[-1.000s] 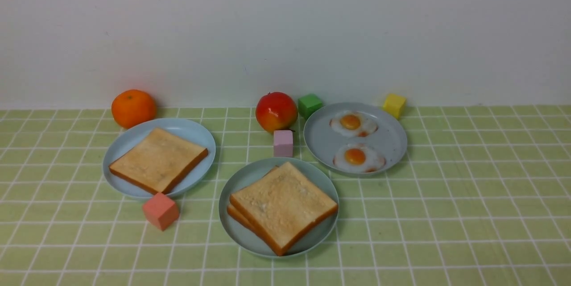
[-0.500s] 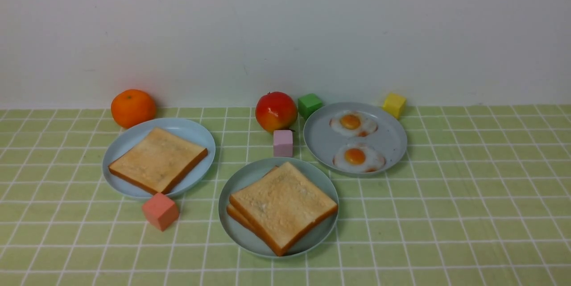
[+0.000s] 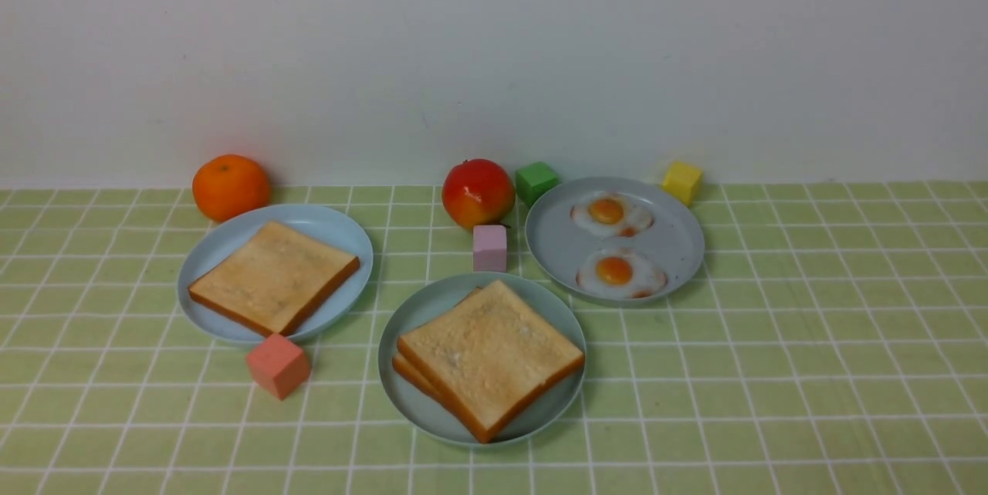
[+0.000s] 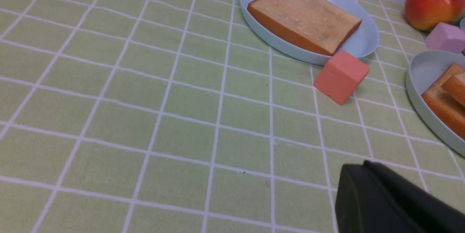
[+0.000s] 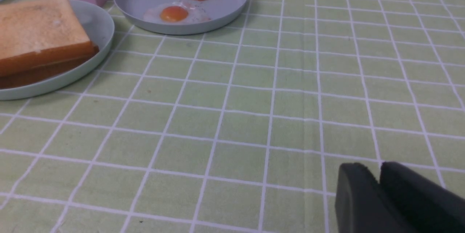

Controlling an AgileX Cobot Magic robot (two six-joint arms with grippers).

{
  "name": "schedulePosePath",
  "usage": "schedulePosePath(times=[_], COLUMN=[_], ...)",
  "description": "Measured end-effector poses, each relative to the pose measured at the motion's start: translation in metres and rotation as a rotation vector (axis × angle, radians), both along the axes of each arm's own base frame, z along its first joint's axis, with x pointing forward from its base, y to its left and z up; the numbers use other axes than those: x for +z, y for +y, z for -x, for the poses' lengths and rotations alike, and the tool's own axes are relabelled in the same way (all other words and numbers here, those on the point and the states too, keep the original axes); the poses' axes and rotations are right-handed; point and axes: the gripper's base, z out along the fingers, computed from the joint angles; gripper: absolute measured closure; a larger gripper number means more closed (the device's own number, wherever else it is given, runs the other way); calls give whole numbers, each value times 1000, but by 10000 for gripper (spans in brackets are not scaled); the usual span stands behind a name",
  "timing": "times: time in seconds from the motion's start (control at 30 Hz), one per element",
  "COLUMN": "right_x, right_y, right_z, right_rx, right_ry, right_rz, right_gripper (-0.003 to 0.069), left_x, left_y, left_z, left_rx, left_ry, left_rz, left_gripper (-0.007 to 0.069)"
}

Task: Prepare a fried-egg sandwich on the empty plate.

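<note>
The mint-teal plate (image 3: 401, 325) sits at the centre front and holds two toast slices, the upper slice (image 3: 490, 356) stacked askew on the lower slice (image 3: 413, 373). No egg shows between them. Two fried eggs (image 3: 611, 215) (image 3: 620, 272) lie on the greyish-blue plate (image 3: 671, 240) at the back right. A third toast slice (image 3: 274, 276) lies on the light-blue plate (image 3: 340, 232) at the left. Neither arm shows in the front view. My left gripper (image 4: 358, 167) is shut and empty above bare cloth. My right gripper (image 5: 377, 169) is part open and empty, well right of the mint plate (image 5: 98, 25).
An orange (image 3: 231, 187), a red apple (image 3: 478, 193), and green (image 3: 536, 181), yellow (image 3: 682, 181) and pink (image 3: 490, 248) cubes stand near the back. A salmon cube (image 3: 278, 364) sits between the light-blue and mint plates. Green checked cloth covers the table.
</note>
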Motion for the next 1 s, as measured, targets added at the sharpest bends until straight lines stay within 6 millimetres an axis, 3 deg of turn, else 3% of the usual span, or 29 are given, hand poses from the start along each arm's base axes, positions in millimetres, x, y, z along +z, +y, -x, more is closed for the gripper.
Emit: schedulePosePath(times=[1.0], right_x=[0], right_y=[0], right_z=[0], right_rx=[0], right_ry=[0], right_rz=[0], right_gripper=[510], left_x=[0], left_y=[0], left_z=[0], left_rx=[0], left_ry=[0], left_rz=[0], left_gripper=[638])
